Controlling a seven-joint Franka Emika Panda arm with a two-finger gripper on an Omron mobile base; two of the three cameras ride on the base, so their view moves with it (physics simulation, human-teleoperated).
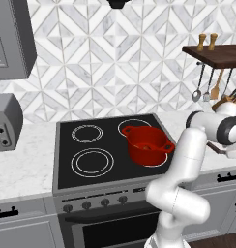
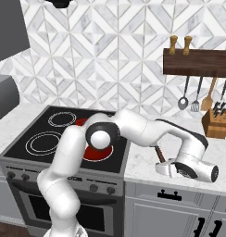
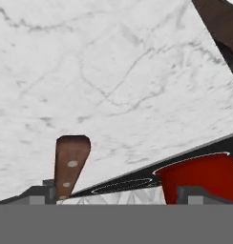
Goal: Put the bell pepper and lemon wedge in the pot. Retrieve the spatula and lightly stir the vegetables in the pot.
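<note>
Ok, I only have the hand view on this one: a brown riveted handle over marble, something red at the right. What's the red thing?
Observer: A red pot, standing on the right side of the stove.
Operator: Anything in it?
Observer: Something small and orange-yellow lies at its bottom in the left base view; I cannot tell what.
Operator: Where is the arm reaching?
Observer: Right of the stove, low over the counter, with the jaws at the brown handle near the front edge.
</note>
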